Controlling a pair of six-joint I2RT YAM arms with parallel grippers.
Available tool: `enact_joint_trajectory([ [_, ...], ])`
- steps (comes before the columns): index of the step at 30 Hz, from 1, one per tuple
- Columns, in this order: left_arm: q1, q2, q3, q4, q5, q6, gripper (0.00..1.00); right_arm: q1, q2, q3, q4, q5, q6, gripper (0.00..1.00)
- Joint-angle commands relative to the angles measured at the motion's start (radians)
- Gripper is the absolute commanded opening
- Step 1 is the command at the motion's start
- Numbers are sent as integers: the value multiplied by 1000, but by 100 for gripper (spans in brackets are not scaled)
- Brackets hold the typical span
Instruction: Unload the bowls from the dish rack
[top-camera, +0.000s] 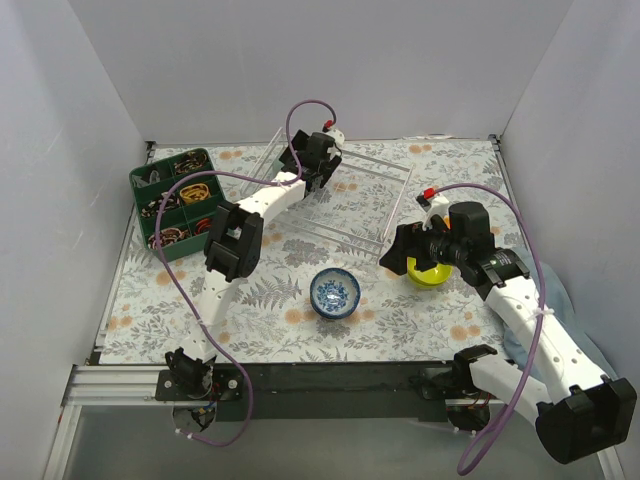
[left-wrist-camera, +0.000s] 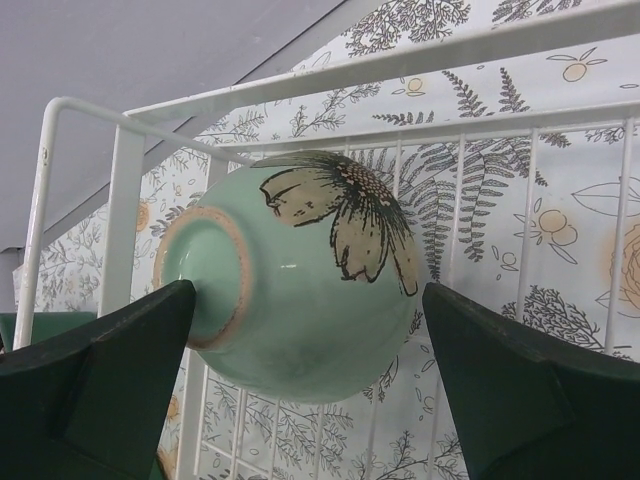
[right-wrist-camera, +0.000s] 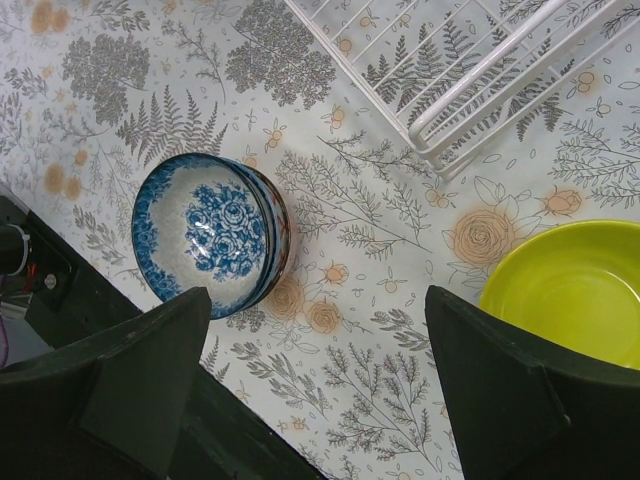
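A pale green bowl (left-wrist-camera: 300, 280) with a dark-outlined flower lies on its side in a corner of the white wire dish rack (left-wrist-camera: 120, 190). My left gripper (left-wrist-camera: 310, 300) is open around it: the left finger is at the bowl's foot ring and the right finger stands just off its side. From above, the left gripper (top-camera: 318, 165) sits at the far left of the dish rack (top-camera: 390, 215) and hides that bowl. My right gripper (right-wrist-camera: 315, 300) hangs open over bare tablecloth, between a blue-and-white bowl (right-wrist-camera: 212, 233) and a lime-yellow bowl (right-wrist-camera: 570, 290).
A dark green compartmented tray (top-camera: 180, 200) with small items stands at the far left. The blue-and-white bowl (top-camera: 334, 293) and the lime-yellow bowl (top-camera: 428, 272) sit on the floral cloth in front of the rack. White walls close in the table's left, back and right.
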Motion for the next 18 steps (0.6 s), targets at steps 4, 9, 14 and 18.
enact_joint_trajectory([
  [4,10,57,10,-69,-30,-31,98,3,10,54,15,8,-17,96],
  [9,7,51,-25,-108,-62,-11,98,5,17,54,12,11,-17,96],
  [14,-18,-3,-99,-162,-56,-20,96,5,24,58,12,17,-14,96],
  [18,-31,-75,-141,-205,-38,-49,87,5,24,57,16,17,-6,95],
])
